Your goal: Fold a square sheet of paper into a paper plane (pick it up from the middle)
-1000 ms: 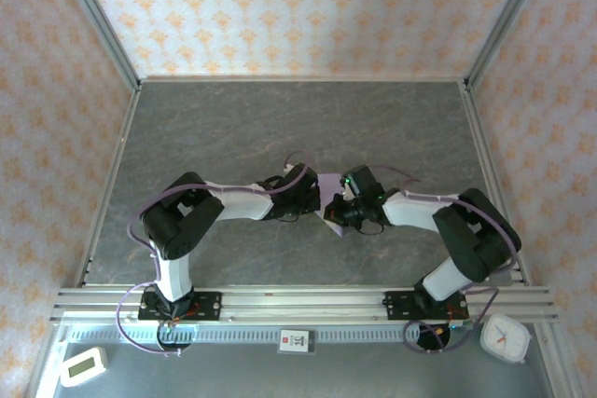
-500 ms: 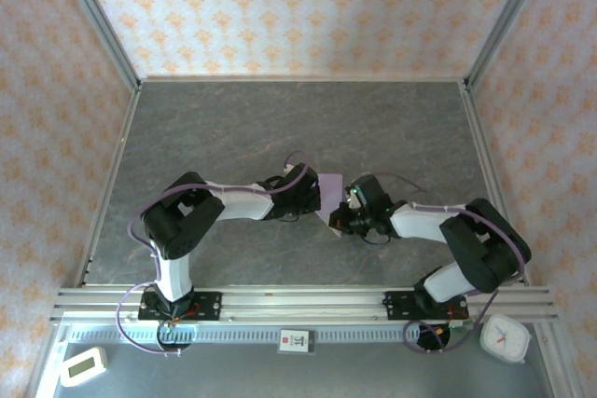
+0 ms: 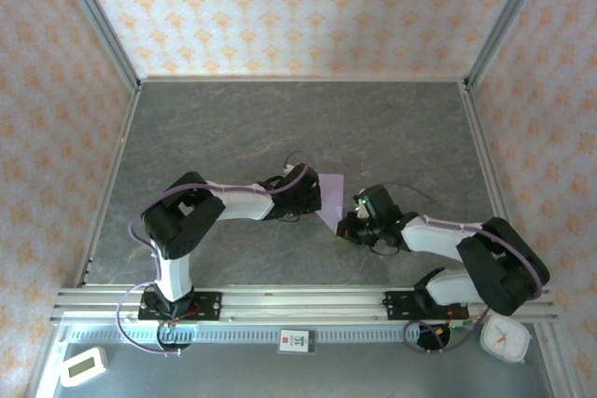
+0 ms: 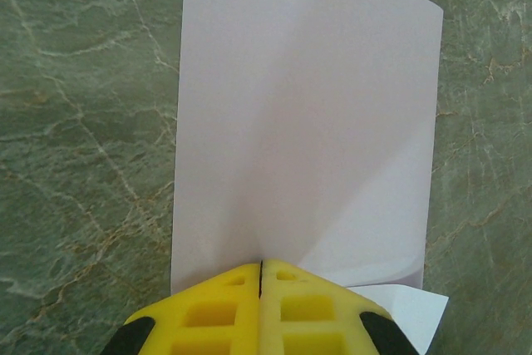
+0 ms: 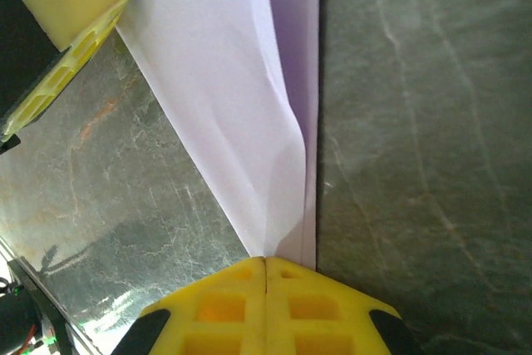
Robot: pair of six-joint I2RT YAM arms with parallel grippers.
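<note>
The sheet of paper [image 3: 329, 193] lies folded on the grey table between the two arms, lavender with faint creases. In the left wrist view the paper [image 4: 307, 122] is a tall rectangle with a loose corner at lower right. My left gripper [image 4: 262, 265] is shut, tips resting on the paper's near edge; from above the left gripper [image 3: 315, 200] sits at its left side. In the right wrist view the paper [image 5: 233, 89] narrows to a point with a raised flap. My right gripper [image 5: 265, 260] is shut with its tips on that point, at the paper's near-right end [image 3: 347, 227].
Patterned walls enclose the table on three sides. An aluminium rail [image 3: 298, 303] runs along the near edge. A white timer [image 3: 82, 365] lies at bottom left and a white clock [image 3: 505, 337] at bottom right. The left gripper's yellow finger [image 5: 66, 6] shows in the right wrist view.
My right gripper has slid toward the near right along the paper, its arm swinging right. The left arm and the paper have stayed put.
</note>
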